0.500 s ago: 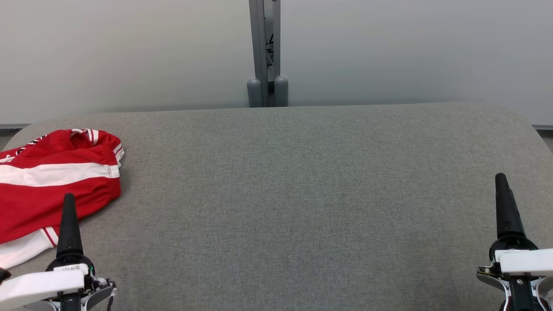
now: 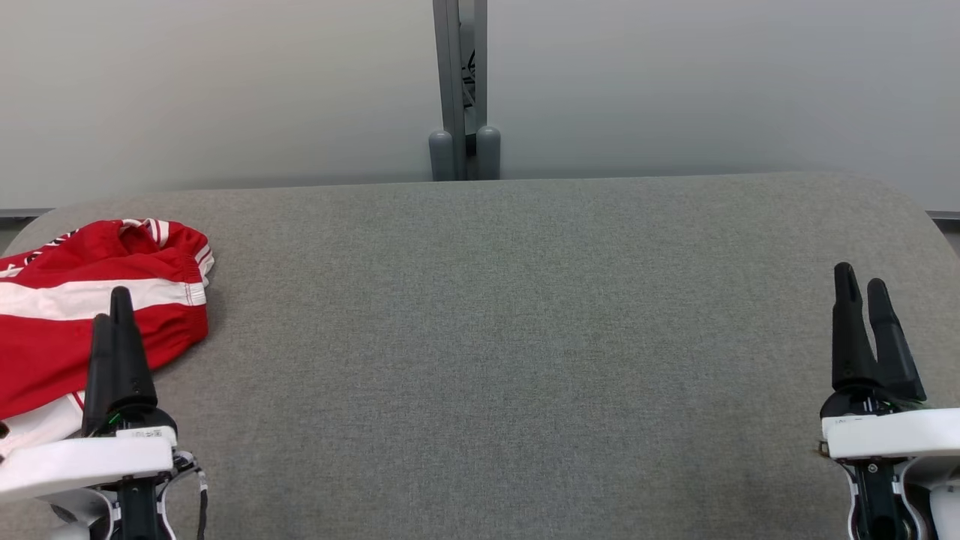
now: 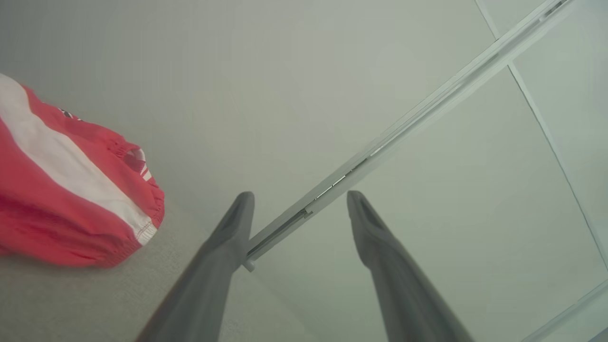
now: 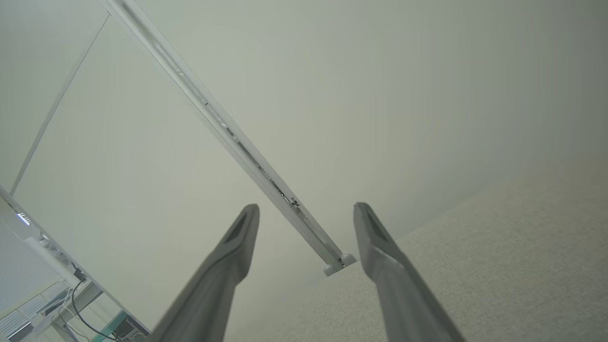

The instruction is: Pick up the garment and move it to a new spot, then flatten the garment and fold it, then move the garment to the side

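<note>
A red garment (image 2: pixel 90 315) with a white stripe lies crumpled at the far left of the grey fabric table (image 2: pixel 510 337). In the left wrist view the garment (image 3: pixel 71 190) shows at the left. My left gripper (image 2: pixel 110 307) stands open at the lower left, its fingertips over the garment's near edge, holding nothing. In its own wrist view the left gripper (image 3: pixel 299 202) has a wide gap between its fingers. My right gripper (image 2: pixel 857 276) is open at the lower right above bare table, far from the garment; the right gripper (image 4: pixel 306 211) is empty in its wrist view too.
A grey metal post (image 2: pixel 459 90) rises behind the table's far edge against a pale wall. The table's corners are rounded, and its edge runs close to the garment on the left.
Both arms have risen and moved forward up the view, and each wrist has turned, so two fingers per gripper now show instead of one. The garment has not moved.
</note>
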Tool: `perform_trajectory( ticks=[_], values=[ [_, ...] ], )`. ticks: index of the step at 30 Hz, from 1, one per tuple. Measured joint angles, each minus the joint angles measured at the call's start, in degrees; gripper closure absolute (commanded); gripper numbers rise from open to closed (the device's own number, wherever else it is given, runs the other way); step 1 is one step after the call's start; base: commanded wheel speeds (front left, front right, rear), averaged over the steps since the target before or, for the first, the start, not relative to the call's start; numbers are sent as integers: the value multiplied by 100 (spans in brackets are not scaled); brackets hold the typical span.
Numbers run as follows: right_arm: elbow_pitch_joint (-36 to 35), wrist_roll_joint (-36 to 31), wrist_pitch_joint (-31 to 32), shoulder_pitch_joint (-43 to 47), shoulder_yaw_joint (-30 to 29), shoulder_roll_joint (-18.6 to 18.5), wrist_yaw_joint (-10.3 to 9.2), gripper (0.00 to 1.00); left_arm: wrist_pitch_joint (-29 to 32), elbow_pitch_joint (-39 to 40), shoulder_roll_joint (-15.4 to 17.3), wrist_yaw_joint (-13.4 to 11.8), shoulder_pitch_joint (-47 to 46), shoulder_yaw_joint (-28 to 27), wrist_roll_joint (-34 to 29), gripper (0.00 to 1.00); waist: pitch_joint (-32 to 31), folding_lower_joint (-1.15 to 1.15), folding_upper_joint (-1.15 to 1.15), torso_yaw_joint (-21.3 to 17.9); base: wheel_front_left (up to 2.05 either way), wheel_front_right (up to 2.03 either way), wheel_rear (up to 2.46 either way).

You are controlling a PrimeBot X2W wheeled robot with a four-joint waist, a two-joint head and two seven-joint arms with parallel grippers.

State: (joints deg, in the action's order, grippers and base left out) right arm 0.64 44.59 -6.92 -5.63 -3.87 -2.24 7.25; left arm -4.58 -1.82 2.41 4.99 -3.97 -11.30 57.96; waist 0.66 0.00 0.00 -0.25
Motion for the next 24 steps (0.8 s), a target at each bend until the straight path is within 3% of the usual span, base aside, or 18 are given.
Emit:
perform_trajectory(
  ticks=[9, 17, 24],
  values=[
    [-67, -1148, -125, -81, 330, -1, 1, 0, -159, 289, 7, -324, 15, 758, -1187, 0, 18, 0, 0, -9, 0, 0, 0],
    [-82, -1866, -230, -89, 478, -4, 3, 0, -297, 256, 11, -801, 24, 1324, -2184, 0, 21, 0, 0, -24, 0, 0, 0],
    [55, -2329, -321, -88, 664, -12, 8, 0, -407, 87, 15, -1022, 23, 1752, -2883, 0, 16, 0, 0, -28, 0, 0, 0]
  ],
)
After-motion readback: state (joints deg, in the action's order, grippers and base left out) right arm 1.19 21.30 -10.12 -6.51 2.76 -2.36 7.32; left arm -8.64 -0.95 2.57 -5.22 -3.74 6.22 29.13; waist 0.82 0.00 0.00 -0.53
